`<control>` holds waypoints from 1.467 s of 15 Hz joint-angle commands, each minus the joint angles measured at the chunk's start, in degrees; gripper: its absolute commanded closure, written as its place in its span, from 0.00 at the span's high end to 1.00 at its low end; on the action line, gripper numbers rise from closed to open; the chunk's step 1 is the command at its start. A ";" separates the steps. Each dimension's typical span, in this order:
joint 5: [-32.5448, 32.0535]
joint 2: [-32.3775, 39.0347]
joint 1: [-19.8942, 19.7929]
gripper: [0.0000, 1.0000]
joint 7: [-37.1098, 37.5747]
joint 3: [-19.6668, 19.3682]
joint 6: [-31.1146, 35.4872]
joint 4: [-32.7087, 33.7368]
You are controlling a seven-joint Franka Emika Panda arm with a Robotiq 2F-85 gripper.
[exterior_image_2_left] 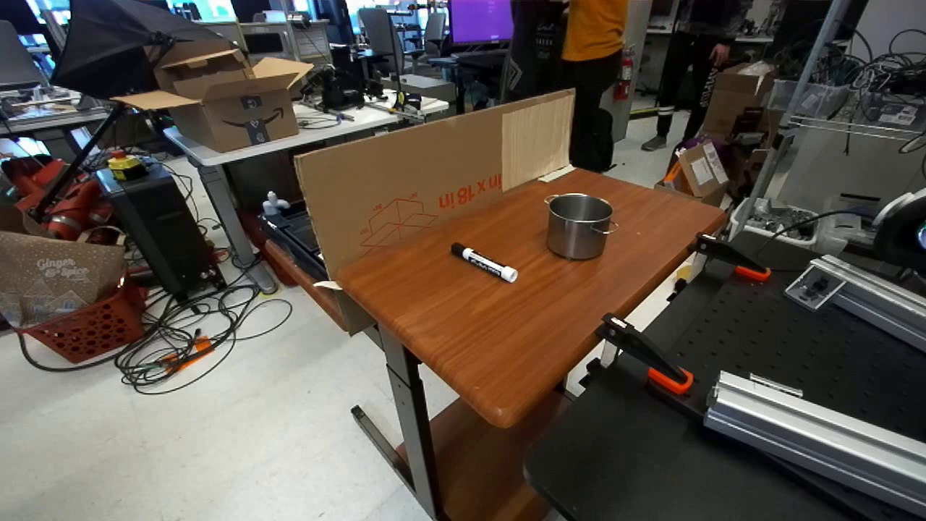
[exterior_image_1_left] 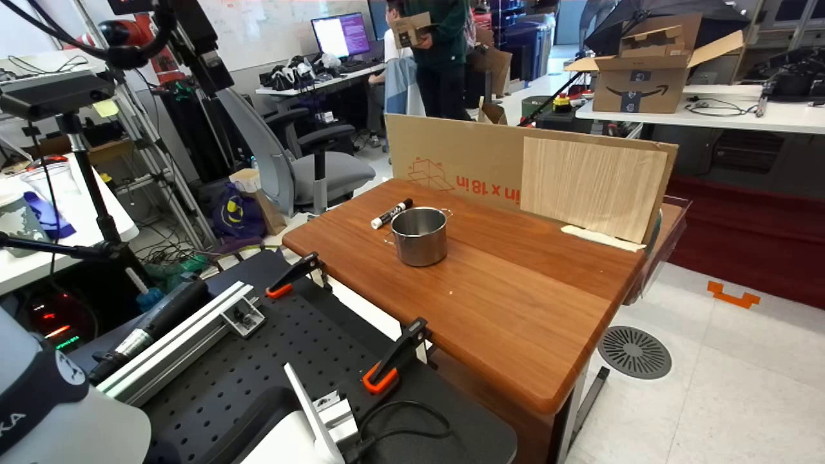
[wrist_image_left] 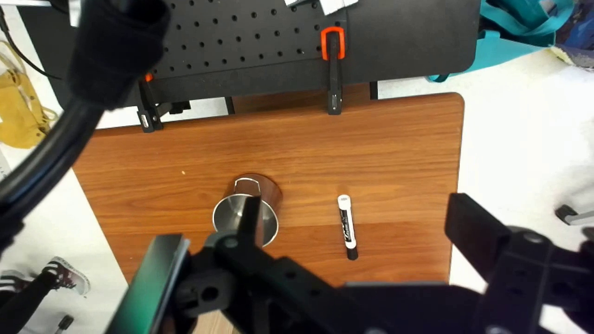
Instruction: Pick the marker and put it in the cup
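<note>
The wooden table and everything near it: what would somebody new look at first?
Probably the shiny silver metal cup, upright on the reddish-brown wooden table, with a slim black-and-white marker lying apart from it. Next might come the upside-down red print on the tan cardboard sheet standing along a long table edge. In the wrist view, the black two-fingered tool stands wide open in the foreground.

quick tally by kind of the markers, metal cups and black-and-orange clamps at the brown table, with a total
marker: 1
metal cup: 1
black-and-orange clamps: 2
total: 4
</note>
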 commanded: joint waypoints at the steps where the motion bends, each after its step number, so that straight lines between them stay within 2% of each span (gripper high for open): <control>1: -1.45 5.53 -1.58 1.00 0.88 -0.65 5.56 1.65; 4: -2.90 11.02 -3.60 1.00 0.18 -1.94 9.56 3.90; 12: -10.03 28.77 -7.00 1.00 1.06 -4.95 13.54 14.63; 18: -13.46 43.63 -4.80 1.00 0.73 -8.38 14.99 24.22; 22: -14.36 51.32 -2.28 1.00 1.16 -11.38 17.73 28.35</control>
